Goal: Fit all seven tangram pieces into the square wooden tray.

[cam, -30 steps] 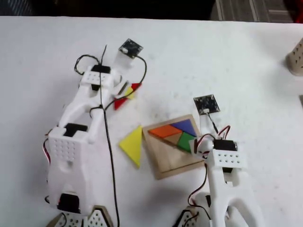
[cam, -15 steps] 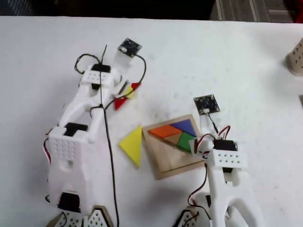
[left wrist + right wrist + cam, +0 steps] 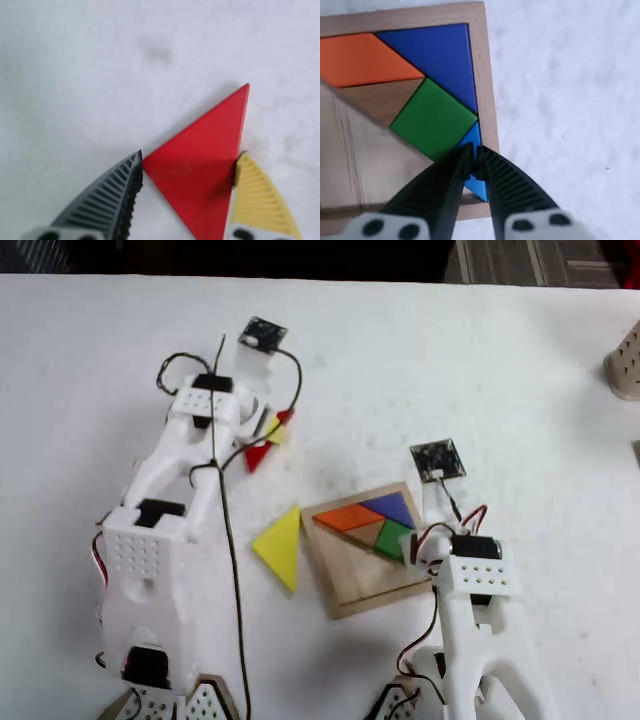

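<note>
Roughly two-thirds done, I'd say. The tray (image 3: 352, 580) sits mid-table and already holds five pieces: an orange parallelogram (image 3: 347, 516), a large blue triangle (image 3: 392, 508), a green square (image 3: 393, 539), a wood-coloured triangle (image 3: 370, 532), and a small blue triangle (image 3: 474, 134) wedged in the corner between the green square and the rim. All five are packed into one half; the other half is bare wood.

Two pieces left, both out on the table. The yellow triangle (image 3: 281, 546) lies flat just beside the tray's outer edge, nobody touching it. The red triangle (image 3: 200, 175) is farther off, at the tip of the left arm, well apart from the tray. By my guess these two big triangles go in the bare half.

Tools:
- **Left gripper** (image 3: 189, 156): spread wide enough to straddle the red triangle. The grey finger (image 3: 107, 197) has its tip at one corner and the yellow finger (image 3: 257, 200) is against the opposite edge. Both touch it, so it looks clamped on, with the piece flat on the table or close to it.
- **Right gripper** (image 3: 473, 150): over the tray corner, jaws drawn nearly together with a thin slit between. The tips are down on the small blue triangle. Looks like pressing or nudging, not carrying.
</note>
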{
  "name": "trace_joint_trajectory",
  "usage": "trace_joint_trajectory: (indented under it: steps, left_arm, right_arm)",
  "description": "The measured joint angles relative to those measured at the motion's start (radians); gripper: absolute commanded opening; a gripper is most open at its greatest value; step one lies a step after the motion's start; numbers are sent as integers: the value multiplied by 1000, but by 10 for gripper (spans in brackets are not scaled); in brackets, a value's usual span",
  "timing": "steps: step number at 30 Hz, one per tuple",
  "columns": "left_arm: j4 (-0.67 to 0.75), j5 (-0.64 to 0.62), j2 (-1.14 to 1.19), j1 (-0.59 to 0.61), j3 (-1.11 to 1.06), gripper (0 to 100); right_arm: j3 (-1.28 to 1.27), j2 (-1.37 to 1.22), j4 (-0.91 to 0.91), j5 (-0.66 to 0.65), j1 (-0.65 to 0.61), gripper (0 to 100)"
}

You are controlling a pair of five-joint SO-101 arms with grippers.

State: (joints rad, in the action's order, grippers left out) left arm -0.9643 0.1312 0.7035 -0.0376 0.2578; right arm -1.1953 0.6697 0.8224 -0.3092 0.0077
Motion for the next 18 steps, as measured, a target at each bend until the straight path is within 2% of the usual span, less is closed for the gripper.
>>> trace_joint_trajectory:
  steps: [10,18]
  left_arm:
    - [-17,-75,0,6,0,237]
    - [-34,-189,-3,41,0,237]
  right_arm:
    - [0,0,-3,0,0,18]
    - [0,0,-3,0,0,18]
